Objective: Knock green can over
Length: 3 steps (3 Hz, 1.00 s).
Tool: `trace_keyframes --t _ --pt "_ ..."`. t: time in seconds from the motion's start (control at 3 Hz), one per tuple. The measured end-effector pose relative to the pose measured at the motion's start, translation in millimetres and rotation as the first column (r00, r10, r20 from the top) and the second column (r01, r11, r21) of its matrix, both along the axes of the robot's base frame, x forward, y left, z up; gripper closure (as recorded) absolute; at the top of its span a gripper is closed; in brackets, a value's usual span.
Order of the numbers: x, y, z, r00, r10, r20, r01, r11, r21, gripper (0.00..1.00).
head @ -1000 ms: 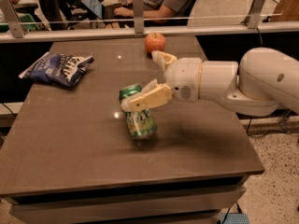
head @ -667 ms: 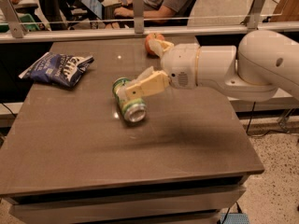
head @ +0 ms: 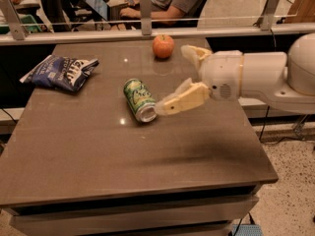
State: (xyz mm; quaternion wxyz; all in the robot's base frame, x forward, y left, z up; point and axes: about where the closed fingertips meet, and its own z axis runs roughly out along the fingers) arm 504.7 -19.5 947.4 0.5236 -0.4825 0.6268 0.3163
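Observation:
The green can (head: 138, 98) lies on its side in the middle of the brown table (head: 98, 151), with its silver bottom pointing toward the front right. My gripper (head: 173, 78) is just to the right of the can, and it is open. The lower finger (head: 179, 100) reaches to the can's silver end, touching it or nearly so. The upper finger (head: 193, 54) points toward the back, near the apple. The gripper holds nothing.
A blue-and-white chip bag (head: 60, 72) lies at the back left of the table. An orange-red apple (head: 163, 46) sits at the back centre. A glass-and-post barrier (head: 145, 6) runs behind the table, with people seated beyond it. The white arm (head: 266, 75) spans the right side.
The can stood tilted under my finger and has tipped over onto its side. My gripper has drawn back to the right of it.

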Motion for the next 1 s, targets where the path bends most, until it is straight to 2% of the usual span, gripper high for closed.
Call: trace_keyframes --t 0.33,0.67,1.0 --pt "-14.6 -55.6 -16.4 0.9997 -0.024 0.002 0.024 0.998 -0.056 0.0" --pt "-26.0 -101.7 -32.9 0.9993 -0.036 -0.005 0.035 0.994 -0.107 0.0" --pt "-26.0 -101.6 -32.9 0.9993 -0.036 -0.005 0.035 0.994 -0.107 0.0"
